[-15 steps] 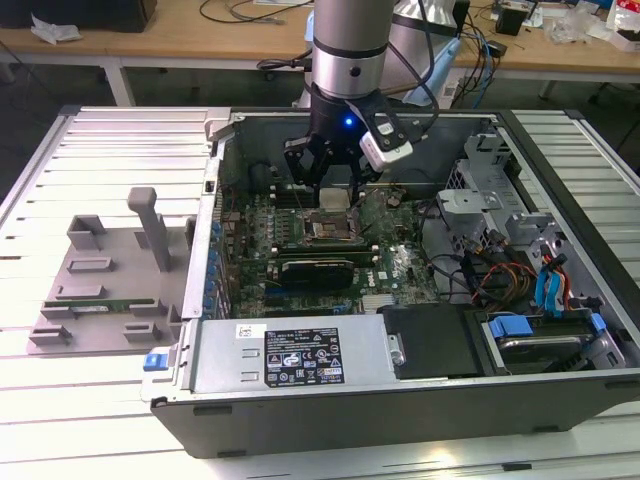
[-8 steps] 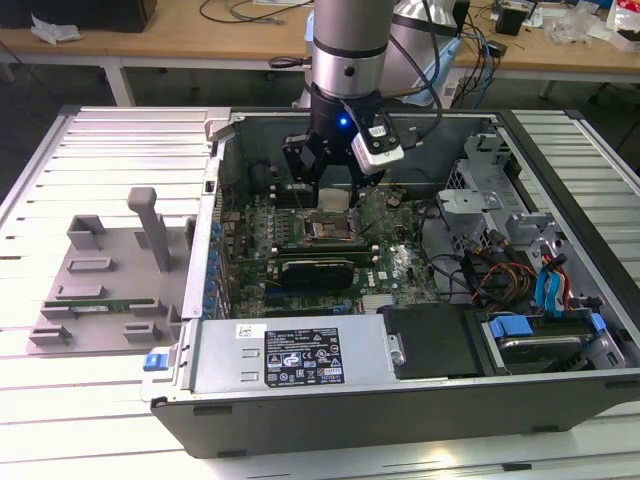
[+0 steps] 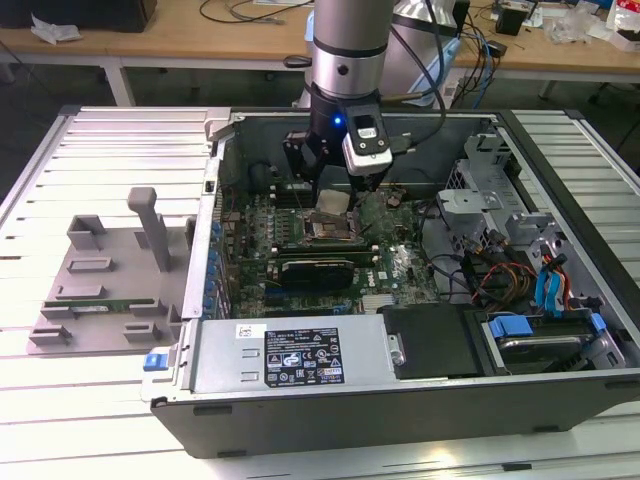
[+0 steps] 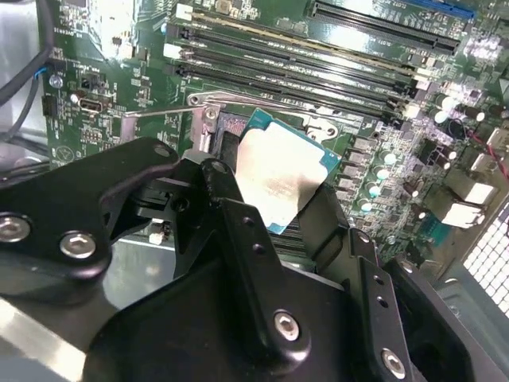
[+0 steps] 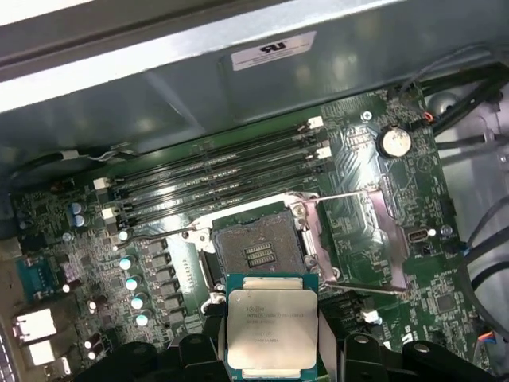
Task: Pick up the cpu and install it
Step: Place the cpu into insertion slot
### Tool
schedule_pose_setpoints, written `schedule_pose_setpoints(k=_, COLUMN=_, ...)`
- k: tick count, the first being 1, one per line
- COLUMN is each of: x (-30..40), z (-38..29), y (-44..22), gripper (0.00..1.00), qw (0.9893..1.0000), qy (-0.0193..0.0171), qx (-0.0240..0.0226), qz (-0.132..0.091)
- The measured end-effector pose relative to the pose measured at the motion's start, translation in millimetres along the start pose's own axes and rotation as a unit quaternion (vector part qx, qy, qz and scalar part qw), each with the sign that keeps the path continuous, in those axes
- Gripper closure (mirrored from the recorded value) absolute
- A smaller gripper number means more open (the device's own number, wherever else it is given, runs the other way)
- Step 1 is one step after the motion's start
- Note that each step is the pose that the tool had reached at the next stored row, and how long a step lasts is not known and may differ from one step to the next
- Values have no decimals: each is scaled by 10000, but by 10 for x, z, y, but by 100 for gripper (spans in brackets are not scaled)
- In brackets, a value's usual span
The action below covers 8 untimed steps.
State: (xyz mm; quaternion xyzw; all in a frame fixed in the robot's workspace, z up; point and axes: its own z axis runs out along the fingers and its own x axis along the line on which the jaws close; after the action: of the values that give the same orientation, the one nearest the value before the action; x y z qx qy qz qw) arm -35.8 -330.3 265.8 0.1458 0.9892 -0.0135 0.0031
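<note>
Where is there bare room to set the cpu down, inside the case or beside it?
Inside, the open socket, bordered by memory slots and capacitors, is the only bare patch; the gripper holds the cpu near it. Cables crowd the exterior view's right. Outside, the slatted table is bare around the grey panel.

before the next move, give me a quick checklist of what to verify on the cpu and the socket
1. cpu gripped in the jaws: ok, clamped by two opposite edges in both wrist views.
2. socket uncovered: ok, its contact field is bare.
3. load frame swung clear: ok, it lies open beside the socket.
4. cpu centred over the socket: cannot tell from these angles.
5. cpu corner orientation matches the socket: cannot tell.
6. cpu seated: not ok, it is not yet in the socket.
</note>
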Motion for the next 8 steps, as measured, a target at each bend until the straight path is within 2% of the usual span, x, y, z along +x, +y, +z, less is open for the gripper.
schedule_pose_setpoints(k=8, x=0, z=0, y=0, gripper=45, qw=9992, qy=0, qx=37, qz=386)
